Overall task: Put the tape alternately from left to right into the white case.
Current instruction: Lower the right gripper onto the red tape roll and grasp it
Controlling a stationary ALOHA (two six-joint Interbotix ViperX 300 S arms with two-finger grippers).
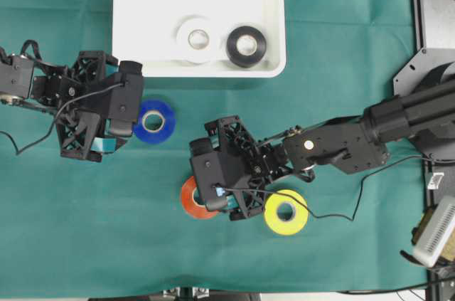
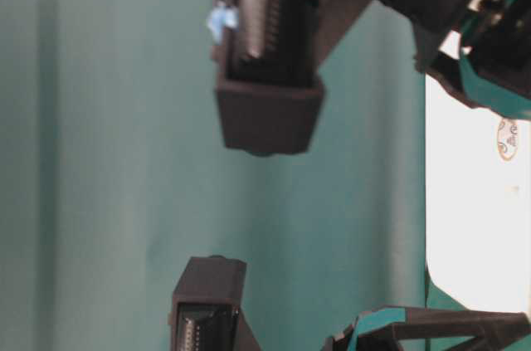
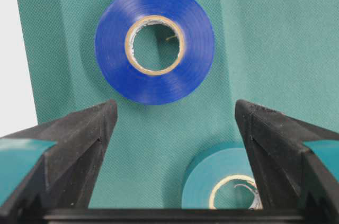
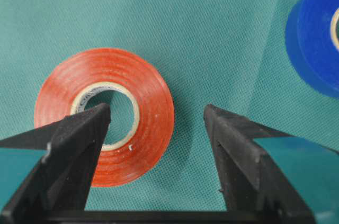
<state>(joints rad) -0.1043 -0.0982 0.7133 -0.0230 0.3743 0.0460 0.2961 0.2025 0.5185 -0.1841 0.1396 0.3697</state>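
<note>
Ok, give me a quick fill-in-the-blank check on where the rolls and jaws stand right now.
1. The white case holds the white roll and the ___ roll.
2. The right gripper, jaws open, is over the ___ roll.
3. Ahead of the left gripper lies the ___ roll.
4. The yellow roll lies ___ the case.

Missing: black; red; blue; outside

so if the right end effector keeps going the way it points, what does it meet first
Most likely the red tape: the open right end effector points down at it, one finger over its core, the other past its rim. Height above it is unclear.

Red roll (image 4: 103,115), blue roll (image 3: 154,44), yellow roll (image 1: 286,211); cloth (image 1: 355,244) seemingly plain teal.
</note>
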